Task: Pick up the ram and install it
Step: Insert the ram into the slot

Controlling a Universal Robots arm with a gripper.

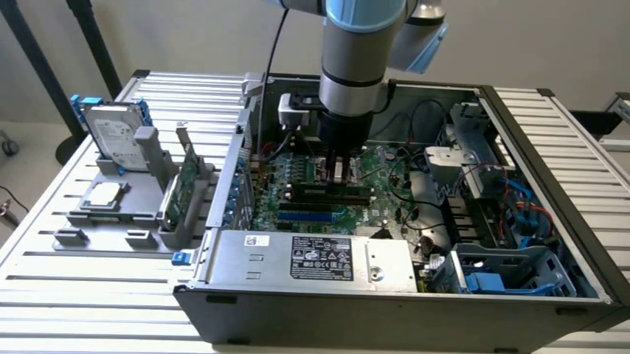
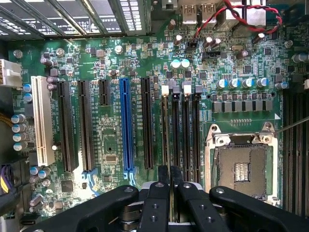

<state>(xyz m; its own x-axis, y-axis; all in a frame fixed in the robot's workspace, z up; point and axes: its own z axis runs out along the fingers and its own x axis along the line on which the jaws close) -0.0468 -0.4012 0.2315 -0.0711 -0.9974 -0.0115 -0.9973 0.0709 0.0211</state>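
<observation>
— One arm, one job. What's laid out, biggest first?

— I've got the slatted counter (image 1: 88, 295) carrying the open computer case (image 1: 394, 310), which lies on its side so the motherboard (image 2: 111, 140) faces up and my arm (image 1: 359, 51) can reach straight down into it. On the exterior view's left a grey parts stand (image 1: 147, 177) holds a hard drive (image 1: 111, 136) and an expansion card (image 1: 187, 188) upright, I'd say so each can be taken from above.

— And the ram?

— It's inside the case. In the exterior view the ram (image 1: 325, 193) is the long dark stick directly under my gripper (image 1: 340, 175), low over the board and lying lengthwise along the memory slots (image 2: 186, 135).

— Is it gripped?

— I judge so. From the wrist, the gripper (image 2: 170, 182) has its fingers (image 2: 158, 193) drawn almost together with only a thin slot between them, which suits pinching a thin board across its flat faces. The fingers sit in line with the slot beside the blue connector's (image 2: 126, 125) neighbour, just off the empty processor socket (image 2: 241, 169).

— Seated?

— I can't tell. The white latches (image 2: 165, 90) at the slot ends are visible, but whether the edge is fully home isn't clear.
</observation>
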